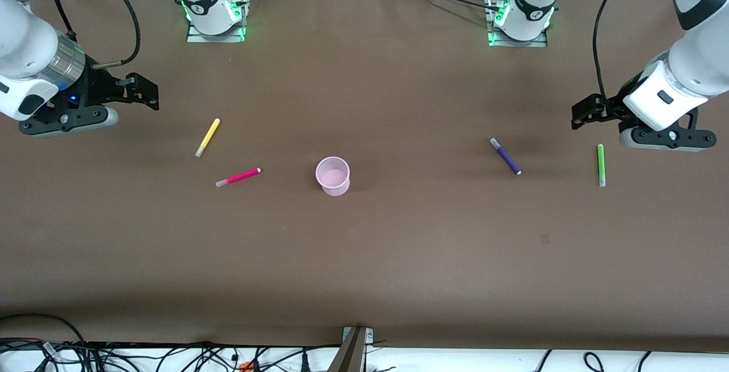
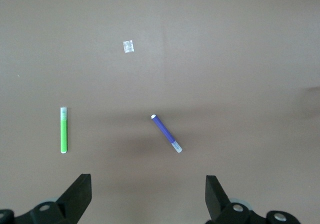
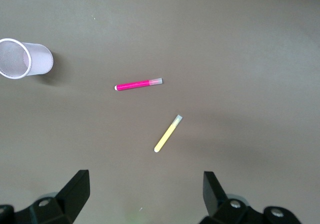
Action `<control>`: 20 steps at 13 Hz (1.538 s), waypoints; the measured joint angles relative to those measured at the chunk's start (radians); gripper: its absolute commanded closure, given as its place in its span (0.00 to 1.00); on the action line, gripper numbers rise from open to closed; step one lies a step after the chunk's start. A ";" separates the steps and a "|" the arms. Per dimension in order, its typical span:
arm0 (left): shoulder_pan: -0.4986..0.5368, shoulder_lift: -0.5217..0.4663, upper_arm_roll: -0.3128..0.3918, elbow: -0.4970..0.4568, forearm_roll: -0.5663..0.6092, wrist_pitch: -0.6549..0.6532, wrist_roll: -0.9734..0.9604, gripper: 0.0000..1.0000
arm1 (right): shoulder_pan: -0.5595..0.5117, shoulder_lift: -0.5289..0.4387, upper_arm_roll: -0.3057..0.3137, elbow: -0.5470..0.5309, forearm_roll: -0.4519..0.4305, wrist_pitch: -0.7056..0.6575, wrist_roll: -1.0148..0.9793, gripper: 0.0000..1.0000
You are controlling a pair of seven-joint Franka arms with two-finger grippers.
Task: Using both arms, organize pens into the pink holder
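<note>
A small translucent pale-pink plastic cup (image 1: 332,175) is standing upright mid-table, with four slim marker pens lying flat around it. Toward the right arm's end of the cup, the magenta-pink pen (image 1: 238,177) is lying near it and the yellow pen (image 1: 207,137) farther off. Toward the left arm's end are lying the purple pen (image 1: 505,156), then the green pen (image 1: 601,165). The right gripper (image 1: 149,94) and left gripper (image 1: 580,114) are hovering with fingers spread wide, holding nothing, well apart from every pen.
</note>
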 measured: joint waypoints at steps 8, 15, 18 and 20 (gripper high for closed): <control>-0.001 0.000 -0.026 0.000 0.000 0.000 -0.033 0.00 | 0.000 -0.001 0.000 0.005 0.000 -0.015 0.000 0.00; 0.006 0.021 -0.023 -0.002 0.000 -0.004 -0.038 0.00 | 0.000 -0.018 -0.020 0.008 0.000 -0.021 0.000 0.00; 0.010 0.038 -0.022 -0.003 0.000 -0.023 -0.038 0.00 | -0.001 -0.041 -0.042 0.009 0.000 -0.030 -0.001 0.00; 0.010 0.058 -0.021 -0.003 0.000 -0.024 -0.039 0.00 | -0.001 -0.047 -0.048 0.009 0.000 -0.035 -0.001 0.00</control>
